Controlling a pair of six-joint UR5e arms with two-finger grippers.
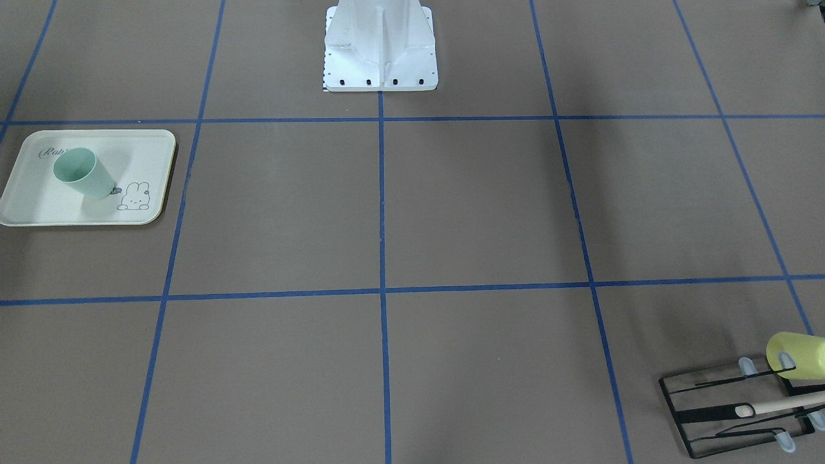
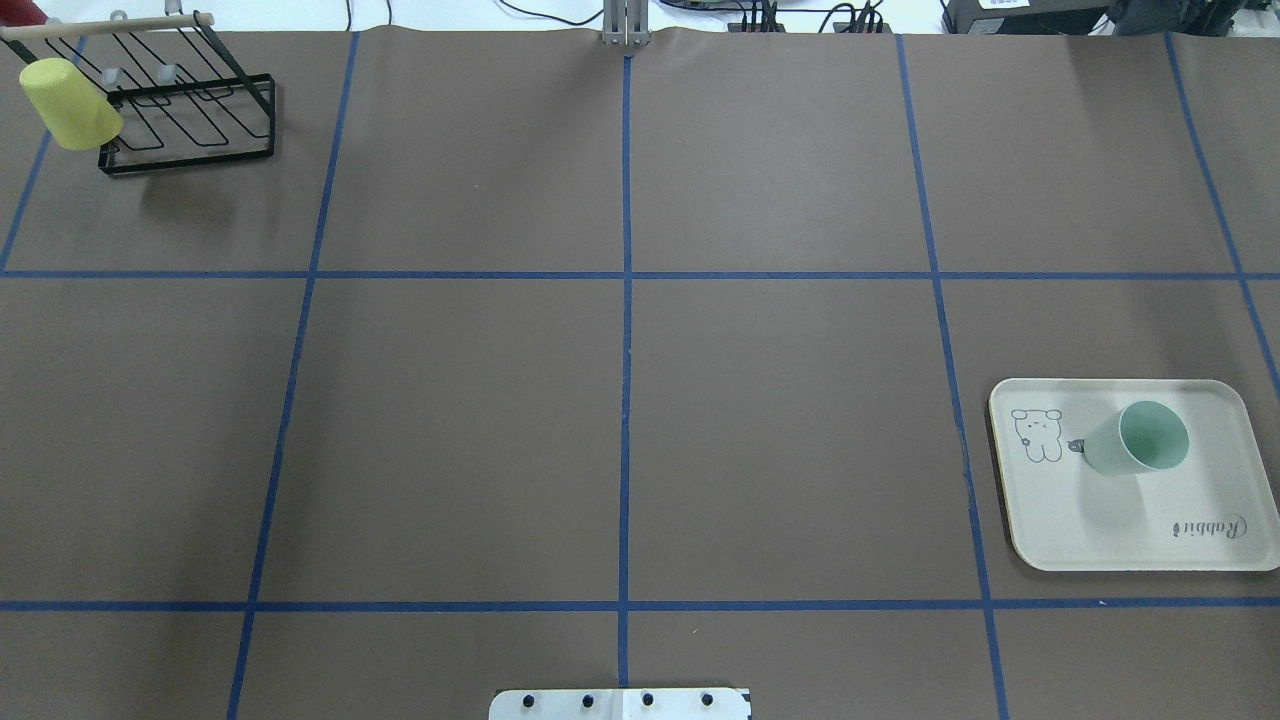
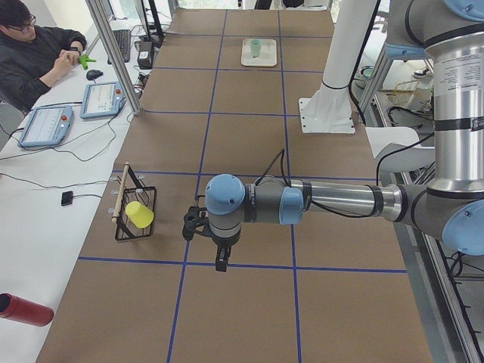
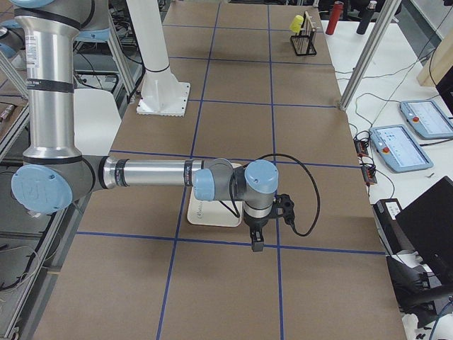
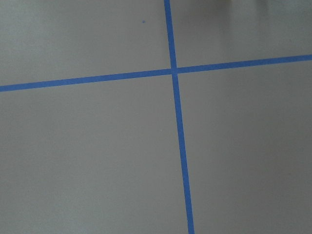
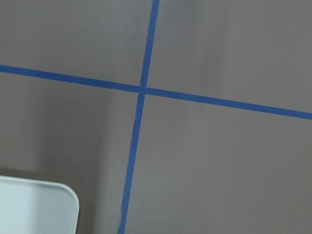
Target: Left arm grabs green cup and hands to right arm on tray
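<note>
The pale green cup (image 1: 84, 173) (image 2: 1135, 440) (image 3: 256, 48) stands upright, mouth up, on the cream tray (image 1: 38, 206) (image 2: 1060, 520) (image 3: 249, 60), near the drawn rabbit. Nothing holds it. My left gripper (image 3: 220, 263) appears only in the exterior left view; it points down over bare table, far from the cup, and I cannot tell if it is open or shut. My right gripper (image 4: 255, 244) appears only in the exterior right view, pointing down just beyond the tray (image 4: 212, 214); its state I cannot tell either. The right wrist view catches a tray corner (image 6: 34, 207).
A black wire rack (image 2: 190, 120) (image 1: 709, 412) (image 3: 128, 204) at the far left corner holds a yellow cup (image 2: 70, 105) (image 1: 796, 354) (image 3: 138, 214). The white robot pedestal (image 1: 380, 45) stands mid-table at my edge. A person (image 3: 38, 53) sits at a side desk.
</note>
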